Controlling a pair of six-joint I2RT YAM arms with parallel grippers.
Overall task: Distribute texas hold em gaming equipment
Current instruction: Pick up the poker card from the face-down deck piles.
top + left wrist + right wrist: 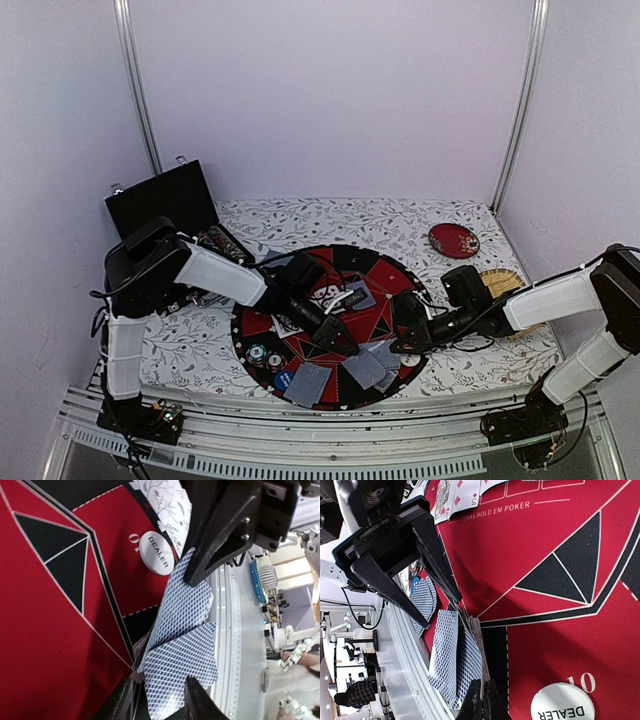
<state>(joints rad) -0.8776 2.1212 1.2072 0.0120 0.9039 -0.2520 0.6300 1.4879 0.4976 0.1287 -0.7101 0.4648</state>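
Note:
A fanned bunch of grey-blue-backed playing cards (182, 630) lies at the near rim of the round red and black poker mat (385, 280). My right gripper (483, 687) is shut on the edge of this bunch (470, 655). My left gripper (157, 690) stands open, its fingers either side of the nearest card. The two grippers meet over the cards (365, 365) in the top view. A white DEALER button (156, 552) rests on the mat beside them. A second pile of cards (308, 383), striped chips (258, 352) and a blue button (283, 380) lie further left.
Face-up cards (455, 497) lie by the mat's printed centre. An open black case (165, 200) stands at the back left. At the right are a dark red plate (453, 240) and a slatted mat (500, 285). The metal table rail (235, 630) runs just beyond the cards.

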